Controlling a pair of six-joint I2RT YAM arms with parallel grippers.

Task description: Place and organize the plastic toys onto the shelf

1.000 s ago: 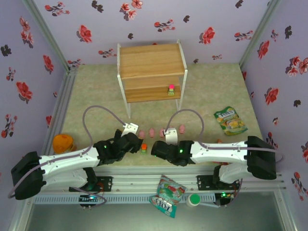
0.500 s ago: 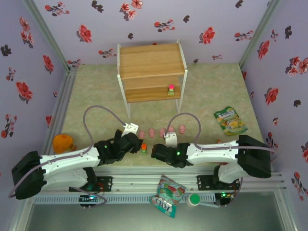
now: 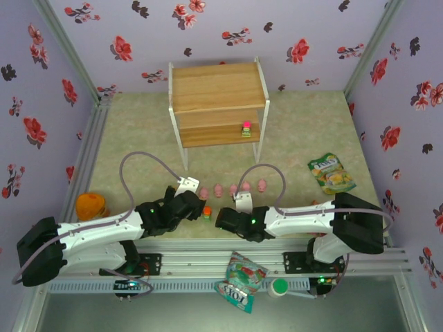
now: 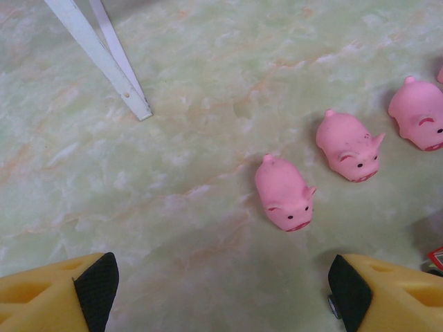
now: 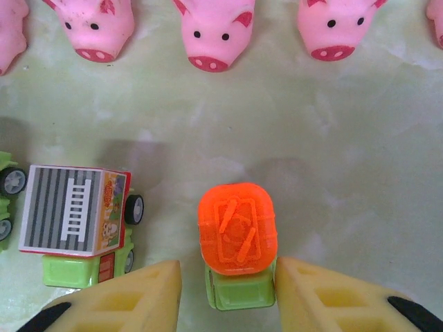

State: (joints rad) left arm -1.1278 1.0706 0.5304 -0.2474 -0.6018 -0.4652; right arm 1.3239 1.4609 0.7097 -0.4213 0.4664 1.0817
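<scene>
right claw (image 5: pixel 228 280) is set narrow around the little orange-topped toy (image 5: pixel 237 227), one yellow finger on each side of its green base. one finger looks to be touching it and the other seems just off it, so we honestly can't tell if it's clamped yet. just beside it sits the grey striped truck (image 5: pixel 73 221), and a row of pink pigs (image 5: pixel 211 31) faces us a bit further out. left claw (image 4: pixel 221 297) is spread wide with nothing in it, low over the table, with a pig (image 4: pixel 285 194) near its tips. the shelf (image 3: pixel 218 86) stands well apart at the back, with one pink-topped toy (image 3: pixel 246 128) on its lower board. so we reckon this is the pick-up step for the orange one. next move calls for a firm squeeze, a straight lift clear of the truck, then a carry over to the shelf beside the pink-topped one.
</scene>
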